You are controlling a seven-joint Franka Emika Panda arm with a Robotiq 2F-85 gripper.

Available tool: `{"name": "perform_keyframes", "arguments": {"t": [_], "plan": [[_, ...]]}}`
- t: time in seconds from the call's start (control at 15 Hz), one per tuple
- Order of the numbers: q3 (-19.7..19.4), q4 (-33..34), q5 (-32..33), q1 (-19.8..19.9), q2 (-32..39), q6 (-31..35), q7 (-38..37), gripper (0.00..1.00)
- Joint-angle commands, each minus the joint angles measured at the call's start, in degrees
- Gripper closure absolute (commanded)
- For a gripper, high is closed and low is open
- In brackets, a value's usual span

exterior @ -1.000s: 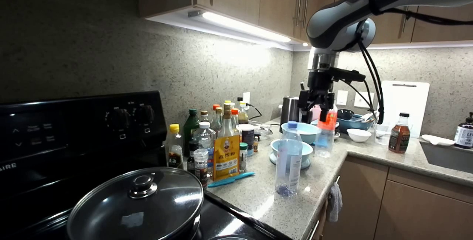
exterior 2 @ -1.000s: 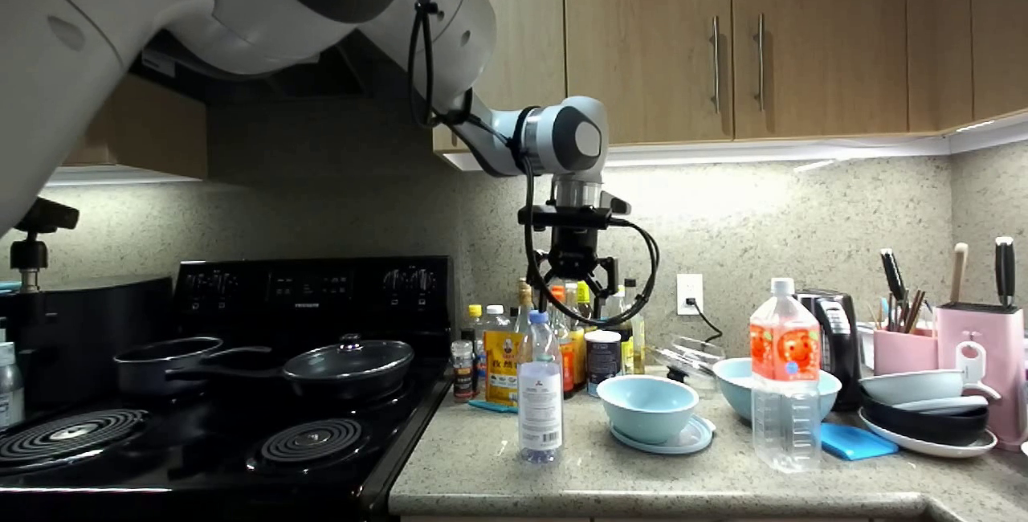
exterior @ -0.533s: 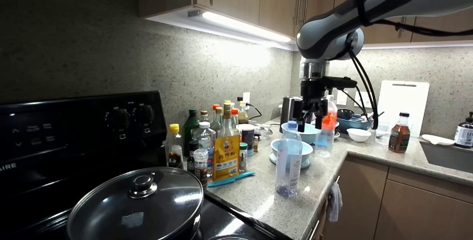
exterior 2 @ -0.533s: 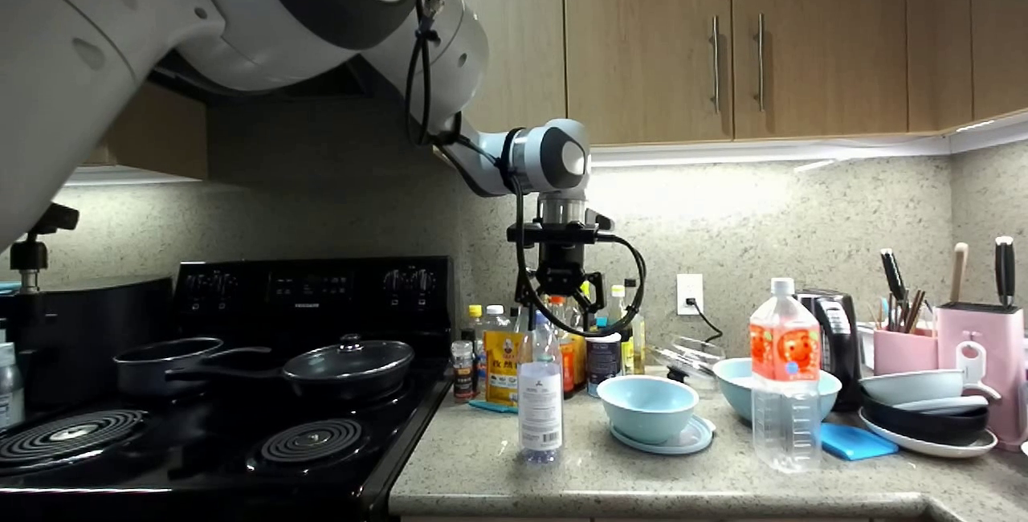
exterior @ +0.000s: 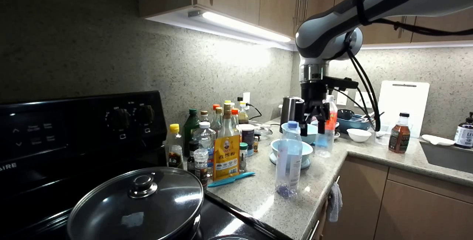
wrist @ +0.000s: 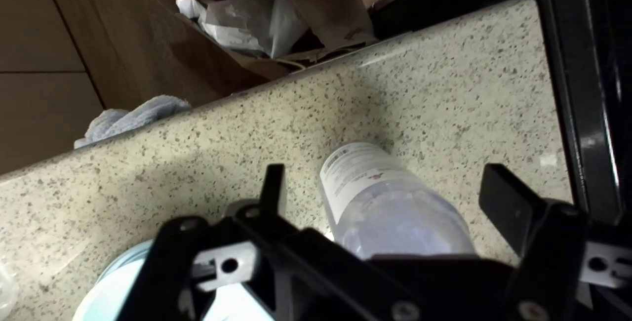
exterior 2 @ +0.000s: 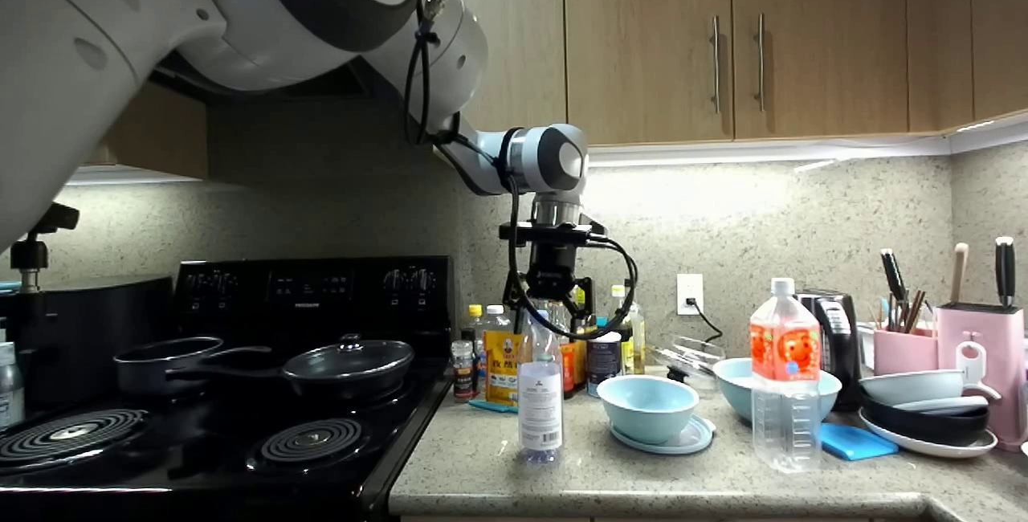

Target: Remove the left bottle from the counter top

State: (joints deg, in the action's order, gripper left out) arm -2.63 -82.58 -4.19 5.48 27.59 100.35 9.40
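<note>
My hand (wrist: 384, 179) hangs over the counter (wrist: 469, 89), its fingers spread wide with nothing gripped. The left bottle (exterior 2: 540, 408) stands upright near the front edge, showing between the fingers in the wrist view. I'd best centre on it, sink straight down and squeeze gently; the plastic will probably give. Its blue cap (exterior: 292, 124) is hidden in the wrist view, so I can't judge clearance there.

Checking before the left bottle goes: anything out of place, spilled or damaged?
Only mildly: a slim turquoise knife-like utensil lies loose on the grey speckled stone-look counter top beside a yellow printed packet, rather than stored away. I see no spill or damage; the tall clear blue-capped plastic bottle stands upright.
</note>
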Motion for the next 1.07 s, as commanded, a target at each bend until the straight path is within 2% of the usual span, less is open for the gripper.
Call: {"name": "perform_keyframes", "arguments": {"t": [0.0, 0.47, 0.53, 0.8, 1.0], "plan": [[1.3, 2.3, -2.0, 0.8, 1.1, -5.3, 0.2, 0.00], [2.7, 5.2, -7.3, 2.1, 3.1, -10.4, 2.6, 0.00], [2.1, 4.3, -6.0, 1.1, 2.7, -8.8, 0.5, 0.00], [2.2, 4.5, -6.2, 1.3, 2.9, -9.0, 1.0, 0.00], [2.5, 3.6, -6.3, 1.3, 2.9, -4.5, 2.8, 0.00]]}}
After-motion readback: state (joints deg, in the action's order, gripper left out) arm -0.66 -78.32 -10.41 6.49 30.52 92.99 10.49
